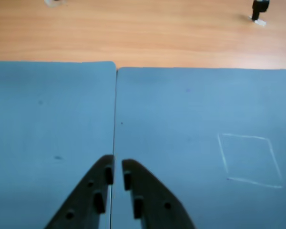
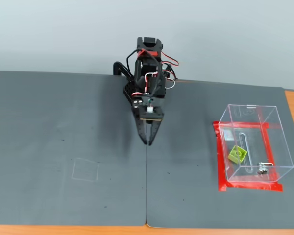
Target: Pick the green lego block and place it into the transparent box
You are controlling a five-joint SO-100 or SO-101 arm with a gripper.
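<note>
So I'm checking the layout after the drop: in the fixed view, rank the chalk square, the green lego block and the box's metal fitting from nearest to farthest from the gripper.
1. Chalk square: on the mat, lower left of the gripper.
2. Green lego block: to the right, inside the transparent box.
3. Metal fitting: farther right, at the box's near wall.

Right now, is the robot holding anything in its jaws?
No, nothing. The gripper is nearly closed on empty air over the mat, and the green lego block already sits inside the transparent box.
</note>
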